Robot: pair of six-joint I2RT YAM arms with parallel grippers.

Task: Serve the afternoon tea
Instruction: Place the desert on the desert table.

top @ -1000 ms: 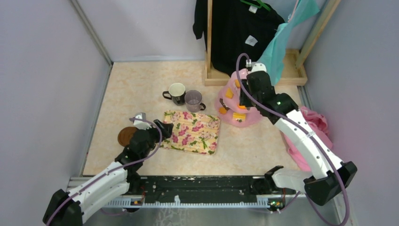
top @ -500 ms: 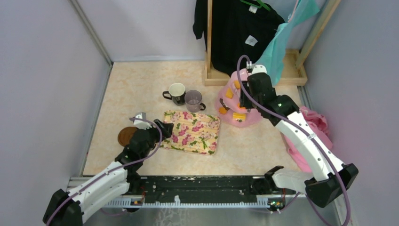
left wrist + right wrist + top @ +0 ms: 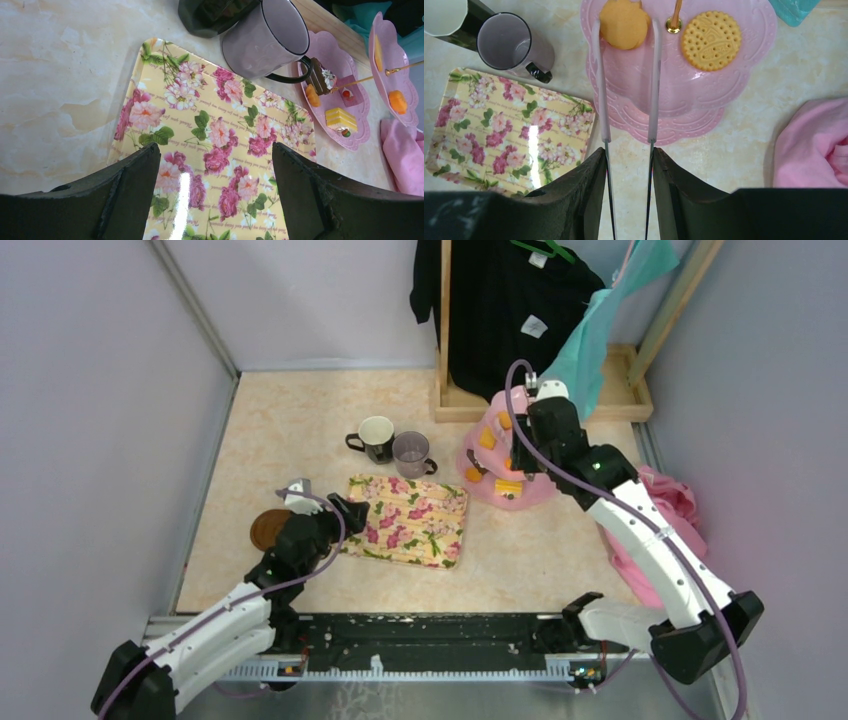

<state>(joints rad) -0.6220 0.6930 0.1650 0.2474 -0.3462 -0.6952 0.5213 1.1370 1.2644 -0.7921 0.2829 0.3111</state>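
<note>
On the pink stand's [image 3: 704,100] top tier, right of the mugs, the orange snack [image 3: 624,22] sits between the tips of the tongs [image 3: 654,75] clamped in my right gripper [image 3: 628,155]. It looks light and crumbly (pinch its edges gently). My left gripper [image 3: 215,150] gapes empty over the tray [image 3: 150,90].

Right gripper [image 3: 628,155] clamped on slim pale two-armed tongs [image 3: 654,85]. Tong tips flank round orange snack [image 3: 624,24] on top tier of pink scalloped three-tier stand [image 3: 684,85]; contact unclear. Round yellow dotted biscuit [image 3: 711,40] just right of gold centre rod [image 3: 674,17]. Smoky translucent mug [image 3: 511,42] upper left, beyond yellow flower-patterned tray [image 3: 499,130]. Pink cloth [image 3: 809,145] at right.
</note>
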